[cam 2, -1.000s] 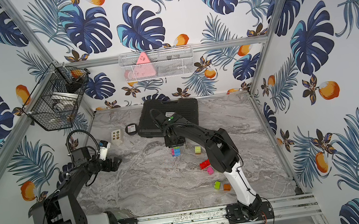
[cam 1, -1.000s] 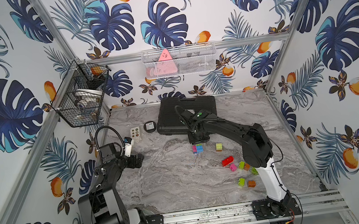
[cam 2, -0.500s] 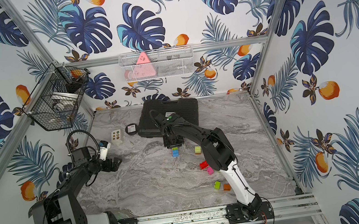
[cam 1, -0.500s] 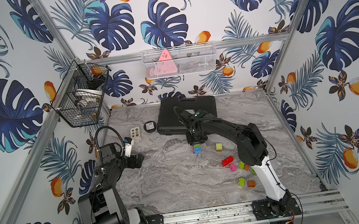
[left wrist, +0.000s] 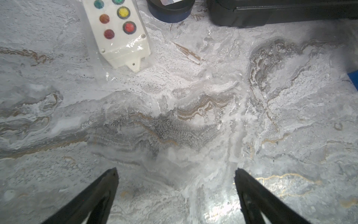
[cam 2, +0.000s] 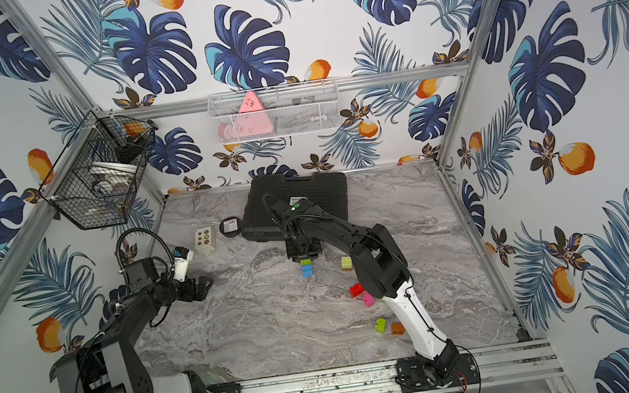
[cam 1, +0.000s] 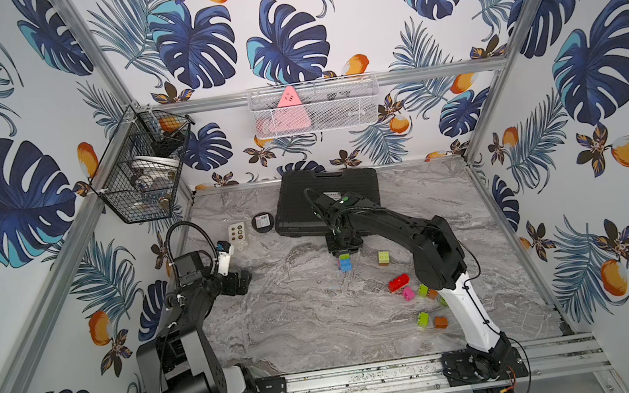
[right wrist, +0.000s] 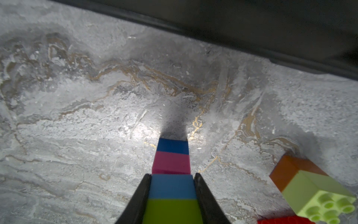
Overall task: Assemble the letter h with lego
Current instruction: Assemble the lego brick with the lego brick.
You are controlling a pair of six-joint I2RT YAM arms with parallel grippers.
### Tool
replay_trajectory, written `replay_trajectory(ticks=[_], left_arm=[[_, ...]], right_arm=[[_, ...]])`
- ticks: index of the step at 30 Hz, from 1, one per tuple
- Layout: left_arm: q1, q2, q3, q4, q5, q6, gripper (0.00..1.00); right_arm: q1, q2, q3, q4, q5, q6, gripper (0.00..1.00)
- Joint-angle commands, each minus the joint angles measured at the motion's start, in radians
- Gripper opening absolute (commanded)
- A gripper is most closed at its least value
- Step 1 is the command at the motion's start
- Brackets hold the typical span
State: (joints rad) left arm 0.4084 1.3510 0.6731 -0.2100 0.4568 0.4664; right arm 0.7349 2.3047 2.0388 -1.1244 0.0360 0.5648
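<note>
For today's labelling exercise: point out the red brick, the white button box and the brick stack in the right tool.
red brick (cam 1: 399, 282): in a top view, its top.
white button box (left wrist: 120, 45): left wrist view, its bare face.
brick stack (right wrist: 171, 162): right wrist view, its pink layer.

Nothing can be read.
Stickers on the black case and the round black tin are too tiny to read.

Leaf-patterned walls enclose a grey marbled tabletop.
</note>
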Motion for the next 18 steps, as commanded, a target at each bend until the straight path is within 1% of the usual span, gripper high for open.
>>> replay_trajectory(ticks=[1,7,12,18], left_arm=[[0.004,0.0,0.008,-0.002,0.015,0.0,0.99],[0.007,0.0,0.009,-0.004,0.018,-0.001,0.99],[0.009,0.002,0.012,-0.006,0.02,-0.001,0.99],[0.011,0.005,0.013,-0.006,0.021,-0.001,0.99]], right_arm=[[0.001,0.019,0.009,-0.042,-0.005,0.001,0.24],[0.001,0.038,0.027,-0.058,-0.024,-0.002,0.25],[0.003,0.039,0.03,-0.074,-0.015,0.0,0.26],[0.01,0.017,0.003,-0.079,0.032,-0.003,0.26]])
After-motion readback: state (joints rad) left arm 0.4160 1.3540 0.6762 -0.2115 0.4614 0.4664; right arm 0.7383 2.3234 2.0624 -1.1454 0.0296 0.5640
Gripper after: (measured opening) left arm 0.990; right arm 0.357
